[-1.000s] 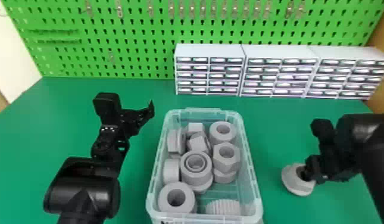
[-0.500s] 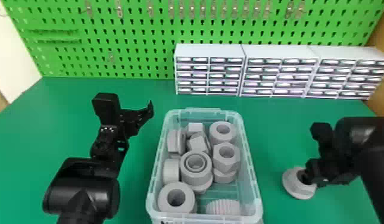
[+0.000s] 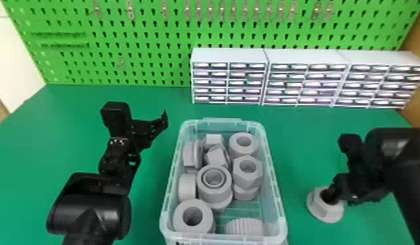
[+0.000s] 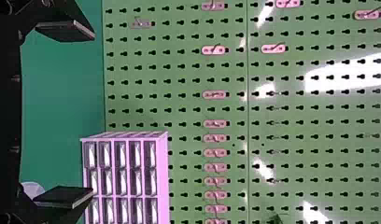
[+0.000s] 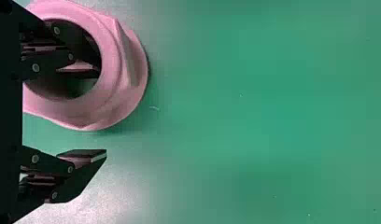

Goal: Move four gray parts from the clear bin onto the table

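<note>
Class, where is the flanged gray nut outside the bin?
In the head view, the nut sits on the table, right of the clear bin.

The right claw point(image 3: 341, 198) is black, and the nut point(image 3: 324, 211) touching it is plain gray. The left claw point(image 3: 153, 128) is black too. Under both spreads a solid green surface point(image 3: 56, 136). Between the claws, the clear bin point(image 3: 275, 182) has a pale bluish tint; its parts point(image 3: 215, 195) are gray, one point(image 3: 244, 226) striped with fine ribs. Beyond the claws, white cabinets point(image 3: 228, 55) show a drawer grid against bright green pegboard point(image 3: 153, 39) patterned with dark keyhole rows.
</note>
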